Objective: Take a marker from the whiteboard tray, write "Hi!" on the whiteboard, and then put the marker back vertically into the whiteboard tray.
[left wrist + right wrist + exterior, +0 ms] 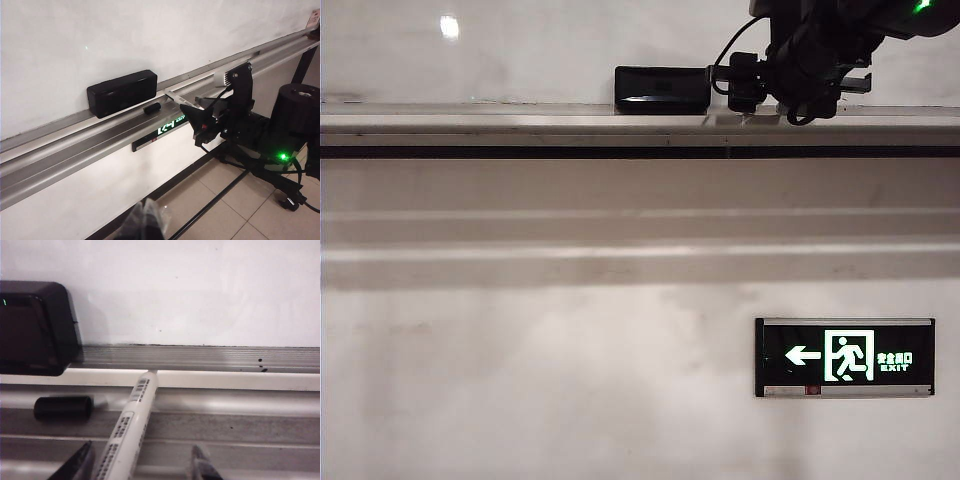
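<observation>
Seemingly unheld, marker [131, 432] lies between right tool [142, 465] fingertips; left tool closed

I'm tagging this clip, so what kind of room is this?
Probably a classroom or office corridor: a wall-mounted whiteboard with its tray holding an eraser, a lit green exit sign and a tiled floor.

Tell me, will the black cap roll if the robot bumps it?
Probably: the cap is round, lying on its side on the whiteboard tray, so a nudge from the right gripper, open around the marker, may roll it. It looks small and light. The left gripper is far off.
</observation>
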`<state>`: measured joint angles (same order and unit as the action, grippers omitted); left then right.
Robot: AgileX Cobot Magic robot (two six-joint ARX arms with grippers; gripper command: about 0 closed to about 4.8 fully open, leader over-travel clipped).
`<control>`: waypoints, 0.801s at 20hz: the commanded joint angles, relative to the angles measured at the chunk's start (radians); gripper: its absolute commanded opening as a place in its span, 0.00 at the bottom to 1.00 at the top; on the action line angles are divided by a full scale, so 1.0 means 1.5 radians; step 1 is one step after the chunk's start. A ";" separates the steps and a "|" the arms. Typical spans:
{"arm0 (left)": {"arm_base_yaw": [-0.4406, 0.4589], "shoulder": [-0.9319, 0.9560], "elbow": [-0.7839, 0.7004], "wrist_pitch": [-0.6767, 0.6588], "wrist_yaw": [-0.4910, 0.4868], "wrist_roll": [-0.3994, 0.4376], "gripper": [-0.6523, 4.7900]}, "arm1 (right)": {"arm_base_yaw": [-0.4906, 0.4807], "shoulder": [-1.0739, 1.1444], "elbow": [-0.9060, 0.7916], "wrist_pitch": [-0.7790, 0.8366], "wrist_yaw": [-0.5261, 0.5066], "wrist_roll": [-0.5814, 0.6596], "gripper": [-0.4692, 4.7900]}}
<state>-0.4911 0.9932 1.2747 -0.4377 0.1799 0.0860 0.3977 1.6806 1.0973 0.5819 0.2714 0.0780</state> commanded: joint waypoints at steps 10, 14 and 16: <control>0.000 -0.005 0.005 0.008 0.005 0.002 0.11 | 0.000 -0.002 0.004 -0.015 0.015 -0.006 0.12; 0.000 -0.005 0.005 0.008 0.005 0.002 0.11 | 0.000 -0.005 0.004 -0.014 0.015 -0.021 0.09; 0.000 -0.005 0.005 0.008 0.005 0.002 0.11 | 0.000 -0.012 0.004 -0.017 0.014 -0.021 0.09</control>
<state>-0.4911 0.9878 1.2751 -0.4377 0.1814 0.0860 0.3977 1.6775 1.0996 0.5632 0.2882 0.0528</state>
